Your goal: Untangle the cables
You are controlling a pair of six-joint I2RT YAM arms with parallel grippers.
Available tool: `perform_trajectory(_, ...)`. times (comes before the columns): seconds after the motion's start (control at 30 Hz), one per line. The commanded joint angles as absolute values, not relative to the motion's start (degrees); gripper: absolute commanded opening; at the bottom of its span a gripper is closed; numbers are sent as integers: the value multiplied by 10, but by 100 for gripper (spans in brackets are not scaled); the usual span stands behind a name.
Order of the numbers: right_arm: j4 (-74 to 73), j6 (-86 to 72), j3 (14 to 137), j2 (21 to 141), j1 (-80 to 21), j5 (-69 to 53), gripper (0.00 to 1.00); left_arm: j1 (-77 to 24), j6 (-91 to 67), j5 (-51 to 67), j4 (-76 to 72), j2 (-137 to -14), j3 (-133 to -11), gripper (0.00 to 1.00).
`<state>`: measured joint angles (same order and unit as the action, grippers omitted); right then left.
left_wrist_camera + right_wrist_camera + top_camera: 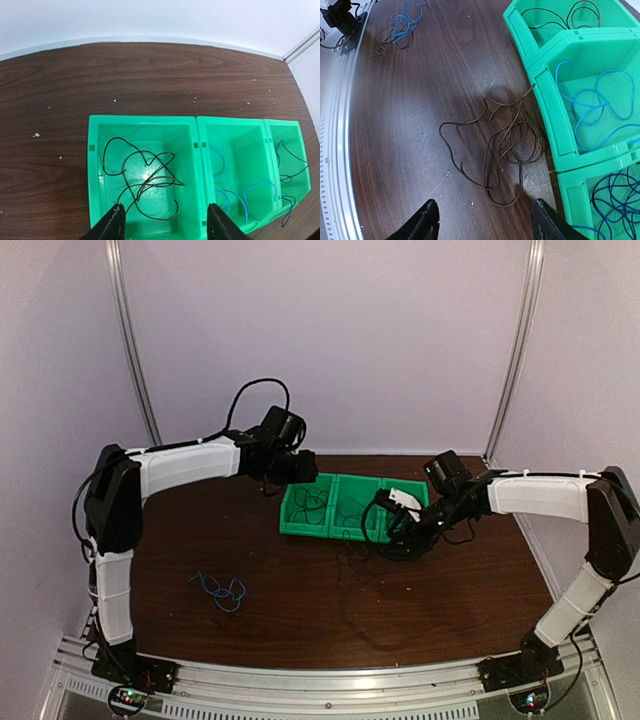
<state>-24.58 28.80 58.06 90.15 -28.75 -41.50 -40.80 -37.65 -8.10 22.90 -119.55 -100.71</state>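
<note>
Spread and empty, the right fingers point(422, 222) hover above a loose tangle of thin dark wire point(512, 145) on the brown wooden surface point(410, 125) beside the green plastic bins point(547, 115), the left fingers point(112, 225) likewise over black wire point(160, 181) in an end bin, so a pinch catching several loops would likely tighten the snarl.

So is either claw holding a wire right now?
No. The left gripper and right gripper are both open, with nothing clamped between the fingers.
</note>
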Motion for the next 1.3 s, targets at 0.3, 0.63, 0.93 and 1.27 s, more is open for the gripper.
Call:
perform_trajectory(0.3, -243, 234, 693, 1066, -314, -367, 69, -423, -340, -34, 131, -1005, -808, 63)
perform_trajectory(0.63, -254, 219, 723, 1072, -323, -382, 13, -433, -322, -11, 11, -933, -668, 61)
perform_trajectory(0.93, -392, 234, 833, 943, -332, -446, 0, -508, -231, 61, -207, -944, -550, 61)
perform_trajectory(1.27, -459, 236, 927, 921, -369, -481, 0, -555, -248, 74, -413, -979, -529, 62)
